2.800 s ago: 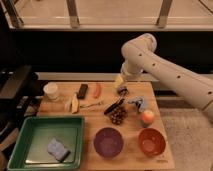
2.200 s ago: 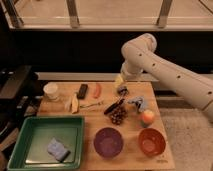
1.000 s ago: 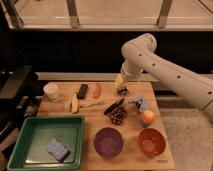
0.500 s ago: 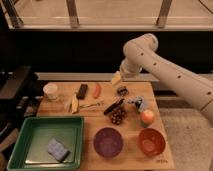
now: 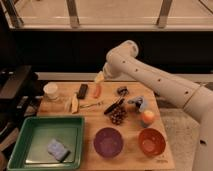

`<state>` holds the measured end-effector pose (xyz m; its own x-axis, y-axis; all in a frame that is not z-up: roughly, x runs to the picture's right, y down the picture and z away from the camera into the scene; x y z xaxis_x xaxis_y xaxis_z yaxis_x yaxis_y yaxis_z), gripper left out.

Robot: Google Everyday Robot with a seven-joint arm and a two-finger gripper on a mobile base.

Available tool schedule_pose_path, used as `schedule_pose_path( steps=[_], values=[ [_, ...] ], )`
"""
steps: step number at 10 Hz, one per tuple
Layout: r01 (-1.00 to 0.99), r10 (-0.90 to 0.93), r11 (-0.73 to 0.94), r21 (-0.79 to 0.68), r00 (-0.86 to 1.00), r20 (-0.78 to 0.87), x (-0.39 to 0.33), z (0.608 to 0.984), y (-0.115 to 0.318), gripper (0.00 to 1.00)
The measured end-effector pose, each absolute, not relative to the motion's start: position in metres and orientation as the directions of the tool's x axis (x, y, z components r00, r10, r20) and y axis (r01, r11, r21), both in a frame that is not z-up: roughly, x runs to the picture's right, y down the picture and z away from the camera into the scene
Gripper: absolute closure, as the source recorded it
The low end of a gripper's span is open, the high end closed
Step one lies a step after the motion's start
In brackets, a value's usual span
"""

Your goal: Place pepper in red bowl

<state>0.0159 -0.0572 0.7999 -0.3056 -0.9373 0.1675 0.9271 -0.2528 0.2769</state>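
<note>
The pepper (image 5: 97,90) is a slim red-orange piece lying on the wooden table near its back edge, between a dark bar and a small black object. My gripper (image 5: 100,77) hangs high above the table near the pepper, open and holding nothing. The white arm reaches in from the right. The red bowl (image 5: 151,141) stands empty at the front right of the table, far from the gripper.
A purple bowl (image 5: 108,141) sits left of the red bowl, with an apple (image 5: 147,117) and a dark cluster (image 5: 117,117) behind them. A green tray (image 5: 30,131) with a sponge (image 5: 58,149) fills the front left. A white cup (image 5: 50,91), banana (image 5: 74,103) and fork (image 5: 91,105) lie at the left.
My gripper has swung left along the back of the table and now hangs near the pepper. Nothing on the table has moved.
</note>
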Motion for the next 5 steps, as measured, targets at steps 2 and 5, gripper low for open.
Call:
schedule_pose_path(
  steps=[2,5],
  values=[
    [0.918,-0.932,-0.284,0.277,-0.332,0.144,-0.0044,0.8185,-0.0495,0.20],
    [0.919,-0.932,-0.284,0.275,-0.331,0.145,-0.0029,0.8185,-0.0495,0.20]
  ],
)
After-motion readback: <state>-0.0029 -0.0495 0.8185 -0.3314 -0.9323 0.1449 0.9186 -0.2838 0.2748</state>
